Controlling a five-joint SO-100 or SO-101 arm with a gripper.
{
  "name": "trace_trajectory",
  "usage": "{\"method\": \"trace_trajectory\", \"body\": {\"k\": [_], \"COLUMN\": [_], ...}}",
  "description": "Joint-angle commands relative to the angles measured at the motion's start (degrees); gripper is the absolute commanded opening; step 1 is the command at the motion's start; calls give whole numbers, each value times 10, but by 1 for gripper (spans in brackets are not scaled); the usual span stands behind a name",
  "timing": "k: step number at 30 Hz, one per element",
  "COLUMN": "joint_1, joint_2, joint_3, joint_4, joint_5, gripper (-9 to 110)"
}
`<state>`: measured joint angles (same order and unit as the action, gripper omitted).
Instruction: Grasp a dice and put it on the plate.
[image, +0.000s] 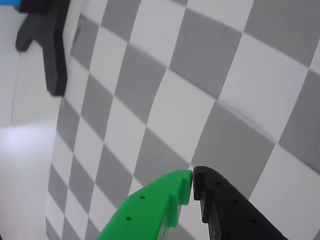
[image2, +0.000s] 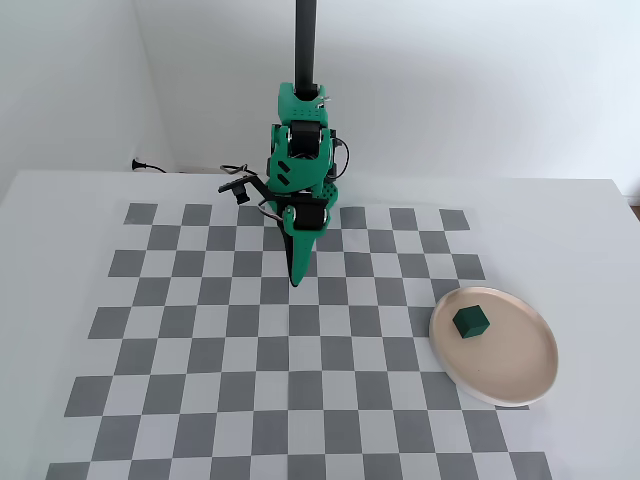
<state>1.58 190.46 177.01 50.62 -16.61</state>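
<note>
Where both views are read together, the scene is laid out as follows.

Surface: a white counter (image2: 590, 230) is shown, covered over most of its middle by a grey-and-white checkered mat (image2: 200, 350).

Room: plain white walls are seen behind the counter in the fixed view; a black cable end (image2: 140, 165) lies at the back left edge.

Arm: a green and black arm (image2: 300, 150) is mounted on a black post (image2: 305, 40) at the back of the mat and is folded downward.

Gripper: the gripper (image: 192, 181) is seen closed and empty in the wrist view, one green finger (image: 150, 210) and one black finger (image: 230, 210) meeting tip to tip above the mat; in the fixed view it points down at the mat near the arm's base.

Dice: a small dark green cube (image2: 471, 322) with plain faces is shown; no pips can be made out.

Dice position: it rests on the plate, in the plate's upper left part as the fixed view shows it, well apart from the gripper.

Plate: a round, shallow, beige-pink plate (image2: 515, 375) with a pale raised rim lies at the right edge of the mat.
</note>
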Motion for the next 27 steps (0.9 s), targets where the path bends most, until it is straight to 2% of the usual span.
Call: {"method": "trace_trajectory", "body": {"k": [1,6,9,16,27], "joint_1": [33,47,43,45,40], "joint_2": [5,4,4,4,5], "joint_3": [3,1,-4,-17,-1], "joint_4": [-35,16,53,95,39], "joint_5": [16,145,178,192,183], "gripper": [-4,-4,-4,-4,-4]}}
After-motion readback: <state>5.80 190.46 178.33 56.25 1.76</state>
